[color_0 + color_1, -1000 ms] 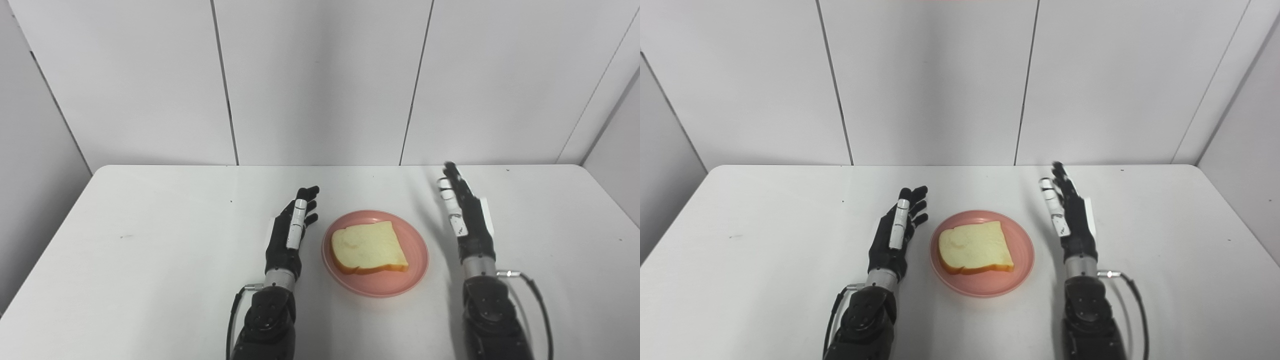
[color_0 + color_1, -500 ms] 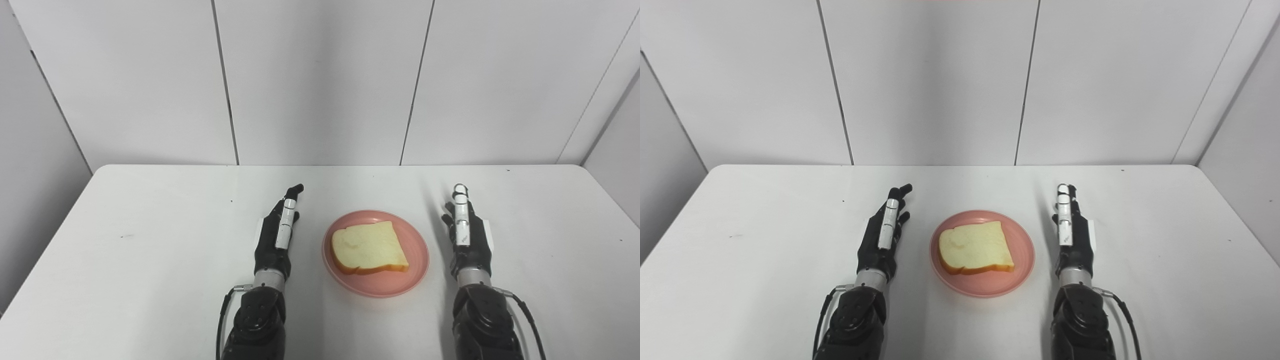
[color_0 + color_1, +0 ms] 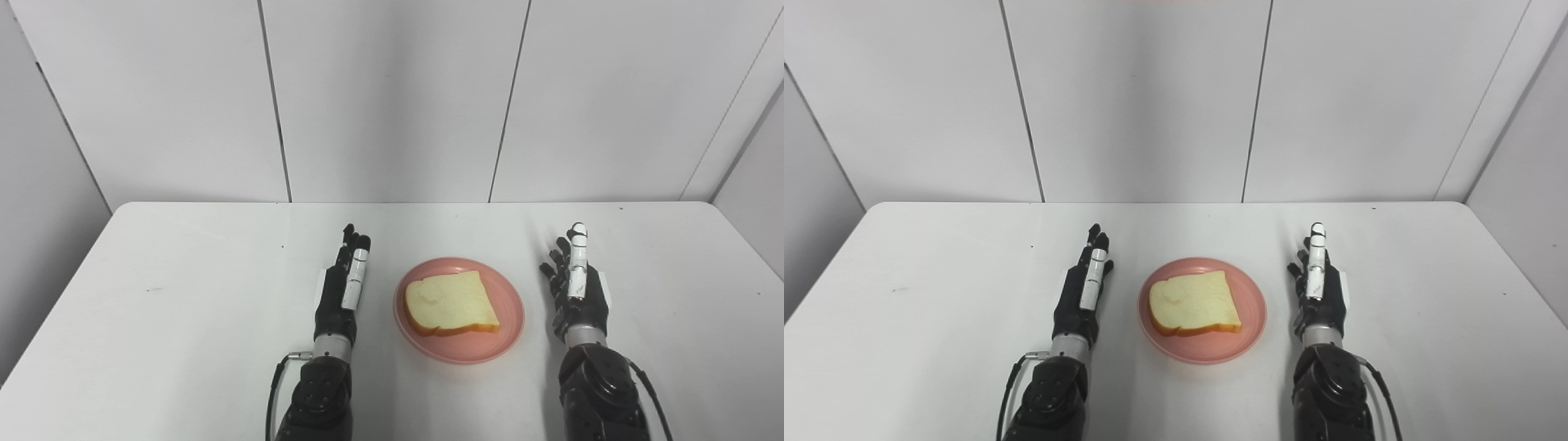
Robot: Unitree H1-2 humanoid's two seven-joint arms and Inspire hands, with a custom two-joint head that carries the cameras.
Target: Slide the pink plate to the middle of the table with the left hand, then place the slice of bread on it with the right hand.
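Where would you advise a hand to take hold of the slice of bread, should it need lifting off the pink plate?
Probably by its straight right edge, from the right hand's side. The slice of bread lies flat on the pink plate, and that edge faces the open right hand across bare rim, leaving fingers room to slip under the crust.

Bread slice [image 3: 452, 304] — flat on pink plate [image 3: 511, 335]

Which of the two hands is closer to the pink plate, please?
The right hand is slightly closer; the left hand leaves a wider gap to the pink plate.
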